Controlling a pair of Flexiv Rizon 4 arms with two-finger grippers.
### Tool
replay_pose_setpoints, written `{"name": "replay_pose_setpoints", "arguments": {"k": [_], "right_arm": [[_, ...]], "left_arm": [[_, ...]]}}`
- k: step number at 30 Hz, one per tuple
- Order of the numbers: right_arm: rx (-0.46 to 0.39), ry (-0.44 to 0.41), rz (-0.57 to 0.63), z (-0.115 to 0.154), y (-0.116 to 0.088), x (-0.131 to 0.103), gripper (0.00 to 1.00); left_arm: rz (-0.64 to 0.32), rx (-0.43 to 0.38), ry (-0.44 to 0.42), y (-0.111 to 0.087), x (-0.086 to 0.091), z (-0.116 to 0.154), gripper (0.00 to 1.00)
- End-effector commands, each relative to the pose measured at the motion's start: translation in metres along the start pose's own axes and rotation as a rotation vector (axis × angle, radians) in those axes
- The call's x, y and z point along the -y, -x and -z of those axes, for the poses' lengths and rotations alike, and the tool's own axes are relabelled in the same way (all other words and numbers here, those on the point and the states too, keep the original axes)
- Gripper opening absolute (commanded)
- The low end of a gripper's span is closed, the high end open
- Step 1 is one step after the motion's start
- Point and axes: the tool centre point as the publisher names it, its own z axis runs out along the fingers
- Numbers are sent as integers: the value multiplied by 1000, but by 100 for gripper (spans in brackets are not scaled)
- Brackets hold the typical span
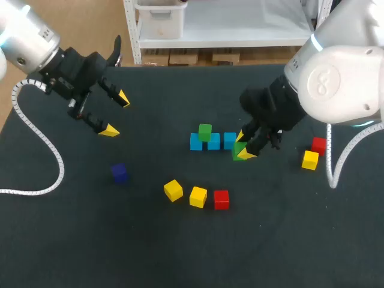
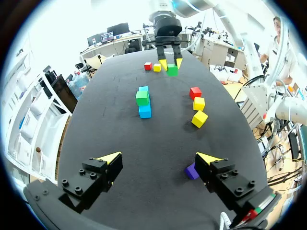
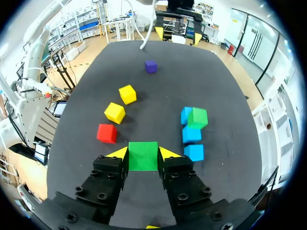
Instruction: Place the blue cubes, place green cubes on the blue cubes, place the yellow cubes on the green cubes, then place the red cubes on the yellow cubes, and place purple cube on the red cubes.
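Observation:
Three blue cubes [image 1: 213, 143] lie in a row at mid table, and a green cube [image 1: 205, 131] rests on top between the left two. My right gripper [image 1: 242, 147] is shut on a second green cube [image 3: 143, 155], just off the row's right end [image 1: 230, 140]. Two yellow cubes [image 1: 173, 190] [image 1: 198, 197] and a red cube [image 1: 221, 199] lie in front of the row. Another yellow cube [image 1: 310, 160] and red cube [image 1: 318, 145] lie to the right. The purple cube [image 1: 119, 173] sits front left. My left gripper [image 1: 116, 114] hangs open and empty at far left.
The table [image 1: 288, 240] is a dark mat. In the left wrist view the purple cube [image 2: 192, 171] lies beside one finger of the left gripper [image 2: 158, 160]. My right arm's white body [image 1: 342, 78] hangs over the right rear of the table.

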Motion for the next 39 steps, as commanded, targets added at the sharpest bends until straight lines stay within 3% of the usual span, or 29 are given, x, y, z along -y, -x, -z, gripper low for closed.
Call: {"name": "replay_pose_setpoints", "arguments": {"k": [1, 17, 39], "right_arm": [[-6, 23, -12, -15, 2, 23, 0], [-75, -21, -50, -20, 7, 68, 0], [-88, -25, -52, -33, 6, 84, 0]], "left_arm": [[-3, 3, -2, -1, -1, 0, 100], [-3, 3, -2, -1, -1, 0, 100], [-3, 3, -2, -1, -1, 0, 100]]}}
